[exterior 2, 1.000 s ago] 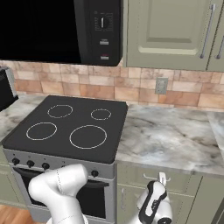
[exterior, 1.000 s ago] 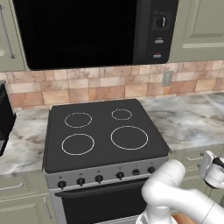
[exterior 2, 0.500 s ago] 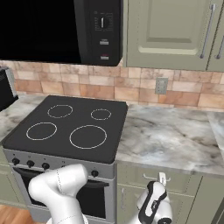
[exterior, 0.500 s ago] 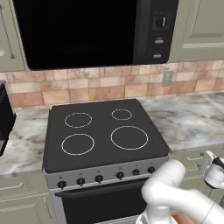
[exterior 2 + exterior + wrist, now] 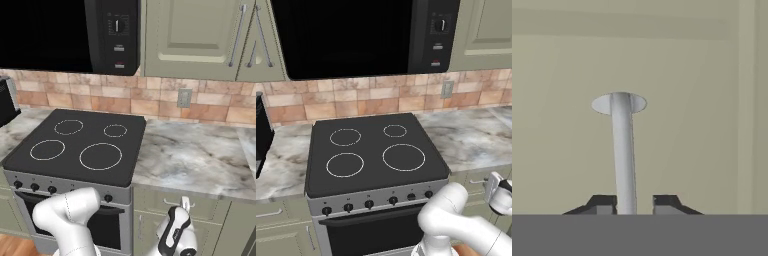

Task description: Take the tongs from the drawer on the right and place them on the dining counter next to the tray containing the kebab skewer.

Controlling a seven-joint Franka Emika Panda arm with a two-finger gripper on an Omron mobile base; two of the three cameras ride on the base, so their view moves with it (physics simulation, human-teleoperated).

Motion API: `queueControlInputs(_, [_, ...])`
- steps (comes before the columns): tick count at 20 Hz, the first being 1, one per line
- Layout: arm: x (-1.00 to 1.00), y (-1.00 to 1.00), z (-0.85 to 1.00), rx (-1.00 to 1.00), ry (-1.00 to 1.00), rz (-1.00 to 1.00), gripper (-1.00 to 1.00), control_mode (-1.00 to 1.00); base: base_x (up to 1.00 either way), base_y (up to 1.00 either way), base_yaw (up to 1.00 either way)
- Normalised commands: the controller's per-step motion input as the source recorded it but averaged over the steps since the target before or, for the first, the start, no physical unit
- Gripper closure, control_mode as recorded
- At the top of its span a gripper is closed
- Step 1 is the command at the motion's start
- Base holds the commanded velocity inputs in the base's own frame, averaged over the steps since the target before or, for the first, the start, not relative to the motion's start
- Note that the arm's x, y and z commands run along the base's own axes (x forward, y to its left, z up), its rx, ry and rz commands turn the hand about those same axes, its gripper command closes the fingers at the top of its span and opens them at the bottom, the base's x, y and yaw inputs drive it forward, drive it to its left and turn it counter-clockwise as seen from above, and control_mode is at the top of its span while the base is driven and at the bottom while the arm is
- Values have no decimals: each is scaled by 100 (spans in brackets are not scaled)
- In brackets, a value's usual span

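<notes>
Both of my two small dark finger tips (image 5: 604, 202) stand at 6 o'clock in the hand view, drawn in narrow around one silver bar handle (image 5: 623, 150). The tip on the 9 o'clock side meets the bar. The tip on the 3 o'clock side shows a thin gap to it, so I cannot tell whether my gripper (image 5: 634, 202) truly clamps the bar.

The handle runs from between my tips toward 12 o'clock and ends in one round silver mount just above the middle. Behind it lies the flat sage-green front of the wide shallow drawer (image 5: 562, 125). Its face is bare at 9 o'clock and at 3 o'clock, with one straight seam near the 3 o'clock edge and one faint seam across near 12 o'clock. What is inside the drawer I cannot tell.

From the base cameras I count one black glass cooktop (image 5: 75, 145) with four white burner rings, and one black microwave (image 5: 60, 35) at 12 o'clock over it. At 3 o'clock of the cooktop lies one grey-white marbled worktop (image 5: 195, 160), its surface open up to the tiled wall, where one grey wall socket (image 5: 184, 97) sits.
</notes>
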Motion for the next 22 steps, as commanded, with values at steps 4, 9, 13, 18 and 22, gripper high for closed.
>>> queueControlInputs(4, [0, 0, 0, 0, 0, 0, 100, -100, 0, 0, 0])
queueControlInputs(9, [0, 0, 0, 0, 0, 0, 100, -100, 0, 0, 0])
queueControlInputs(13, [0, 0, 0, 0, 0, 0, 100, -100, 0, 0, 0])
queueControlInputs(18, [-3, 0, 0, 0, 0, 0, 100, -100, 0, 0, 0])
queueControlInputs(22, [-20, 0, 0, 0, 0, 0, 100, -100, 0, 0, 0])
